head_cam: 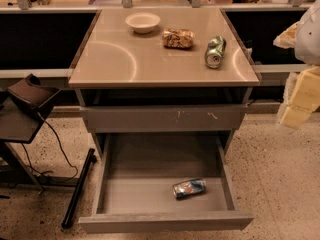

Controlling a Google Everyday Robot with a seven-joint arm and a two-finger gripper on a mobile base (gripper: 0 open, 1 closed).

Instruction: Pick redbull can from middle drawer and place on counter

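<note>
Drop your gripper (pixel 300 101) (3 o'clock, open-or-closed can't tell) across the sideways redbull can (pixel 189 188), 5 o'clock in the middle drawer (pixel 165 221).

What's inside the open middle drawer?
One redbull can, on its side, front right of the middle drawer. Far back is dark under the cabinet, unseen. Gripper at right edge, outside it.

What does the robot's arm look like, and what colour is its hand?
The arm is a smooth, rounded, whitish shell at the picture's right edge. Under it is the hand, built of chunky pale cream-yellow blocks with flat faces, to the right of the grey drawer cabinet. I see no cables or markings on them.
</note>
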